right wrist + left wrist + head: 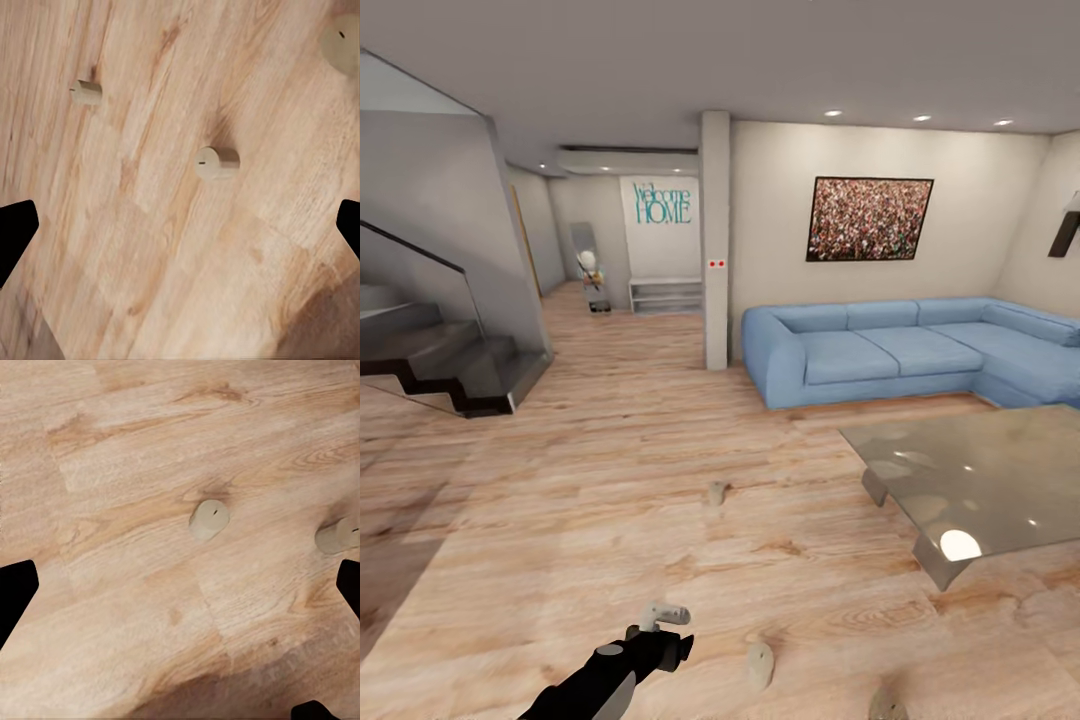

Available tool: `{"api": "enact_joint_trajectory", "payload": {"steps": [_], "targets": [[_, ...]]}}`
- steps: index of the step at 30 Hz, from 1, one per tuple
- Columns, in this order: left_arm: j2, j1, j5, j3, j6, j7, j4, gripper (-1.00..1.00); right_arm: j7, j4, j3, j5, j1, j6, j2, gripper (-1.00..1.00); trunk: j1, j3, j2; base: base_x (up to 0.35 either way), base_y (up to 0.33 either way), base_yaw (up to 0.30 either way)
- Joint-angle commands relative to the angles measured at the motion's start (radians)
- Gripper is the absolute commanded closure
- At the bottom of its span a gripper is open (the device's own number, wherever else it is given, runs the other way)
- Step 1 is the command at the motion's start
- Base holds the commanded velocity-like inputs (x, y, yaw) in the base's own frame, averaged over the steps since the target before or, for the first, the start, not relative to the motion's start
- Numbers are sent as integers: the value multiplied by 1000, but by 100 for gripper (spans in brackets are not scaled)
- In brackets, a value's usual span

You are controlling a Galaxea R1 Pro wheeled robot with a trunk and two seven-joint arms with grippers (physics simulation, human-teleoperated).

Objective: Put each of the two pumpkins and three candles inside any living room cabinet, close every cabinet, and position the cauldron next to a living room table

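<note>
Standing in the living room, over bare wood floor (560, 480). At far left, stairs (440, 360); beyond, a hallway with a "Welcome HOME" sign (662, 203). Low in the head view, left of centre, the left arm reaching forward, its left pincer (660, 618) hanging above the floor and holding nothing; fingers looking apart, judging by the dark tips at opposite edges of the left wrist view. Three candles standing upright on the floor: one ahead at mid-room (716, 491), one just right of the left pincer (760, 664), one at the bottom edge (887, 705). Left wrist view looking down on one candle end-on (209, 519), another at the edge (337, 535). Right wrist view showing three (217, 162) (87, 92) (343, 41); right pincer tips also set wide apart, nothing between them. Further right, blue sofa (900, 350) against the wall, then the glass coffee table (980, 480).

Judging the step: starting on the candles, none yet picked up. Next move likely calling for lowering the left pincer over the nearest candle, lining the fingers across its round body, closing gently. Small upright cylinder probably prone to tipping over.
</note>
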Motion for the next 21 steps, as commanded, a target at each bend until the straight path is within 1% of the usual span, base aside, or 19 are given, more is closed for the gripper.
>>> {"api": "enact_joint_trajectory", "payload": {"steps": [1, 6, 16, 21], "targets": [[1, -1, 6, -4, 4, 0, -1, -100, 3, 0, -2, -9, -1, 10, 0, -100, 1, -4, -2, 0, 106, -10], [1, -1, 6, -4, 4, 0, -1, -100, 2, 0, -2, -9, -1, 10, 0, -100, 1, -12, -2, 0, 54, -4], [0, -1, 6, -4, 3, 0, -1, -100, 2, 0, -1, -9, -1, 10, 0, -100, 1, -29, -2, 2, 7, -1], [-1, -1, 6, -4, 4, 0, -1, -100, 4, 0, -1, -9, -1, 10, 0, -100, 1, -37, -2, 114, 1, 0]]}}
